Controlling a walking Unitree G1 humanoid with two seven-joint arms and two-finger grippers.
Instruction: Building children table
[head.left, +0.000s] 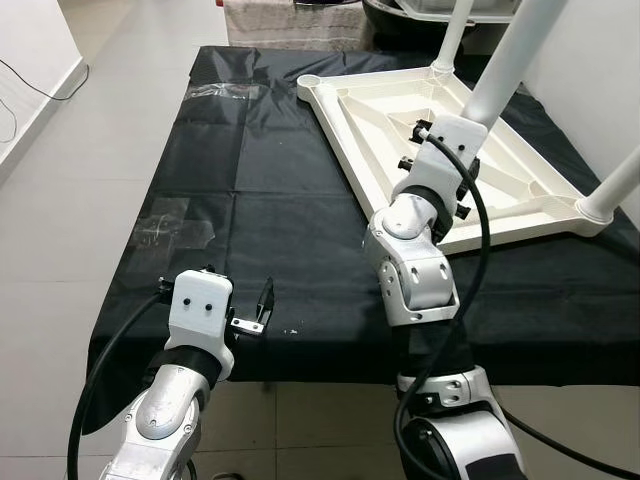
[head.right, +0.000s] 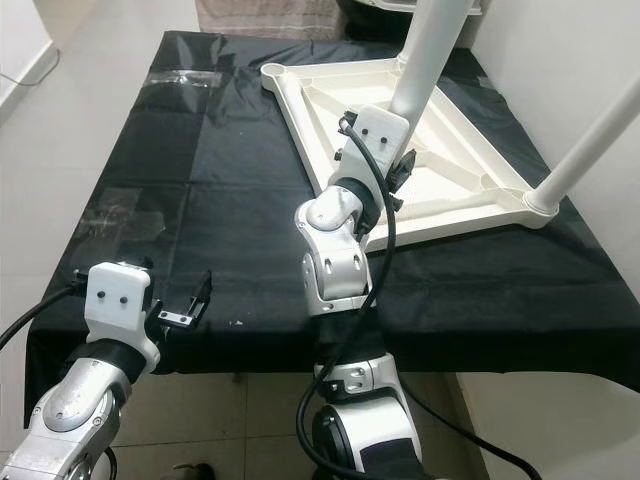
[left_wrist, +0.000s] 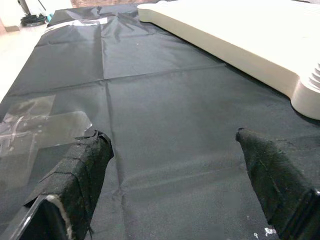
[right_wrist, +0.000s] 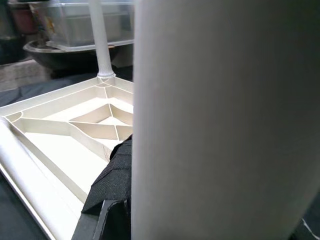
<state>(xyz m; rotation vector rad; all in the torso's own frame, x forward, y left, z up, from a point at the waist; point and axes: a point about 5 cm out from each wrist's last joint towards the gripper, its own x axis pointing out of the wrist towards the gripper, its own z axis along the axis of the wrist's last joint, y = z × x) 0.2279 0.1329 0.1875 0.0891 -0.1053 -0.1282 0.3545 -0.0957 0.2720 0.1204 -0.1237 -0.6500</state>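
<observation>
I see a bench (head.left: 300, 200) covered by a black cloth (head.right: 220, 170) with fold creases. Patches of clear tape (head.left: 175, 228) lie on the cloth near the bench's left edge, and another strip (head.left: 222, 92) sits at the far left corner. Beyond the far edge I make out a grey woven fabric (head.left: 285, 22) and a dark basin (right_wrist: 60, 52) with a clear plastic tub (right_wrist: 85, 22) over it. Pale floor tiles (head.left: 70, 200) run along the left side.

The task's thing is a cream plastic tabletop (head.left: 400, 130), lying upside down on the far right part of the bench, its ribbed underside facing up. Its long axis runs from the far middle of the bench toward the right edge, so it sits skewed to the bench edges. White round legs stand in its corner sockets: one leg (head.left: 452, 35) at the far corner, one leg (head.left: 620, 185) at the corner by the right edge, both pointing up.

My right hand (head.left: 440, 140) is over the tabletop's middle, closed round a third leg (head.left: 510, 55), which rises steeply and tilts toward the far right; in the right wrist view this leg (right_wrist: 225, 120) stands right against the finger (right_wrist: 112, 185).

My left hand (head.left: 255, 310) hovers at the near left corner of the bench, fingers (left_wrist: 80, 170) spread wide and holding nothing.
</observation>
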